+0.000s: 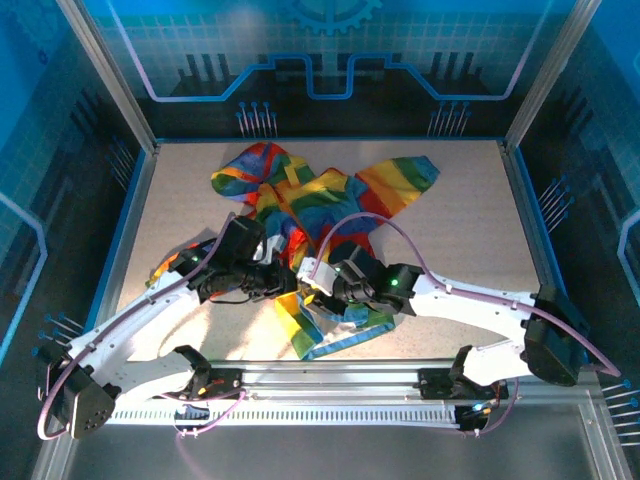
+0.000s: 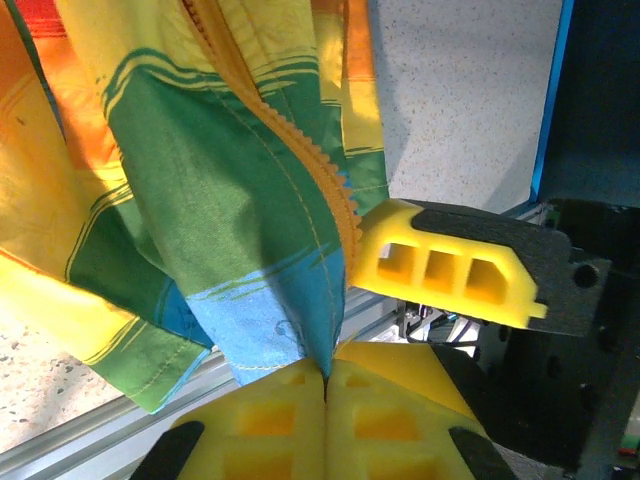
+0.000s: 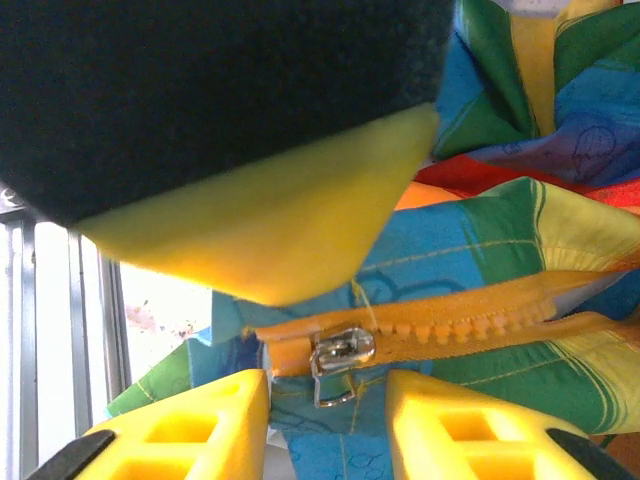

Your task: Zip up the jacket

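Note:
The rainbow-striped jacket (image 1: 330, 195) lies on the table, its lower end lifted between the two arms. My left gripper (image 2: 326, 385) is shut on the blue bottom hem (image 2: 290, 320), right beside the orange zipper (image 2: 325, 180). My right gripper (image 3: 328, 400) stands open. The silver zipper slider (image 3: 343, 352) sits at the zipper's bottom end, just above the gap between the fingers, touching neither. In the top view both grippers, left (image 1: 285, 282) and right (image 1: 318, 285), meet at the jacket's lower edge. The orange teeth (image 3: 470, 318) run to the right of the slider.
A yellow finger of the left gripper (image 3: 270, 230) looms close above the slider in the right wrist view. The right gripper's finger (image 2: 440, 265) lies against the zipper in the left wrist view. The table's metal front rail (image 1: 320, 385) runs just below the hem. Blue walls surround the table.

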